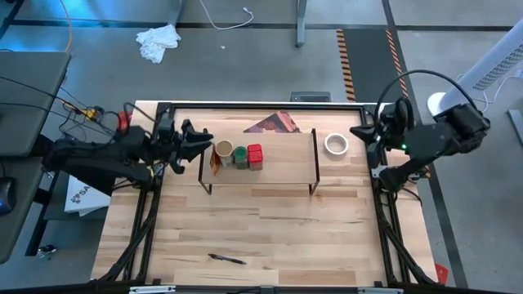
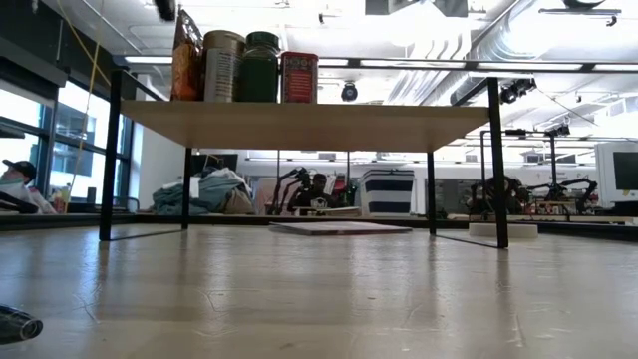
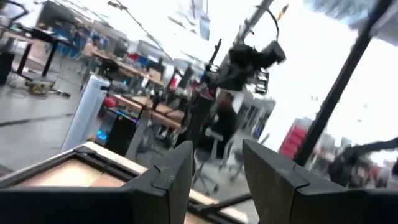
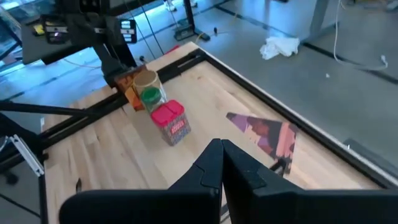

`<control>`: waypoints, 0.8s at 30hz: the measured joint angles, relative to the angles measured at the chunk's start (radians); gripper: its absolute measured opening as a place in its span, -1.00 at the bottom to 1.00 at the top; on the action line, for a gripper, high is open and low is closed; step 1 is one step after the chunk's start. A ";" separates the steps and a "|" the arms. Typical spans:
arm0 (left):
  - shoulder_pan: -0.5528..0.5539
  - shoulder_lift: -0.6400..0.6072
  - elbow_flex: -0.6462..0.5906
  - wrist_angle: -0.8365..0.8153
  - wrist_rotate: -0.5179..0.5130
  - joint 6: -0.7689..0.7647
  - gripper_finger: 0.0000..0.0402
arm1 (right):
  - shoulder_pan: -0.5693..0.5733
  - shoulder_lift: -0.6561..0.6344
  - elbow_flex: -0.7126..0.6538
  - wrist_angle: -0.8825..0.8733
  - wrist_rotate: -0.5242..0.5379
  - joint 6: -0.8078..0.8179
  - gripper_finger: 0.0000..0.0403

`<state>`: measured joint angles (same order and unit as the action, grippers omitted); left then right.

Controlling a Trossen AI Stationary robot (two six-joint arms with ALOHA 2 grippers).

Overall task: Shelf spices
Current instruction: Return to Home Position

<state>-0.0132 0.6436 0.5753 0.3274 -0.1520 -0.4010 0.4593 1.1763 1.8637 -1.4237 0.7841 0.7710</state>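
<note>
The shelf (image 1: 278, 163) stands on thin black legs at the middle of the table's far half; its board (image 2: 309, 125) shows from the side in the low view. Four spices stand in a row on its left end: brown-orange packet (image 1: 215, 161), tan-topped jar (image 1: 223, 150), green-lidded jar (image 1: 240, 153), red tin (image 1: 255, 156). They also show as packet (image 2: 186, 60), jars (image 2: 222, 65) (image 2: 259, 68) and tin (image 2: 299, 77). My left gripper (image 1: 204, 140) (image 3: 217, 180) is open just left of the shelf's left end, apart from the spices. My right gripper (image 1: 364, 135) (image 4: 221, 165) is shut over the table's far right corner.
A white tape roll (image 1: 336, 144) lies right of the shelf. A dark reddish card (image 1: 276, 122) lies behind the shelf near the table's far edge. A black pen (image 1: 226, 259) lies on the near part of the tabletop. The shelf board's right half (image 1: 286, 159) is bare.
</note>
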 joint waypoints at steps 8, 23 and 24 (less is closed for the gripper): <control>-0.003 -0.208 -0.277 0.082 -0.047 -0.135 -0.37 | 0.067 0.000 0.000 -0.119 0.045 0.207 -1.00; -0.003 -0.477 -0.548 0.090 -0.094 -0.224 -0.87 | 0.105 0.000 -0.001 -0.132 0.134 0.334 -1.00; -0.003 -0.485 -0.560 0.090 -0.094 -0.228 -0.93 | 0.105 0.000 -0.001 -0.133 0.133 0.341 -1.00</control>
<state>-0.0162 0.1587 0.0152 0.4169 -0.2459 -0.6294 0.5640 1.1767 1.8631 -1.5563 0.9175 1.1124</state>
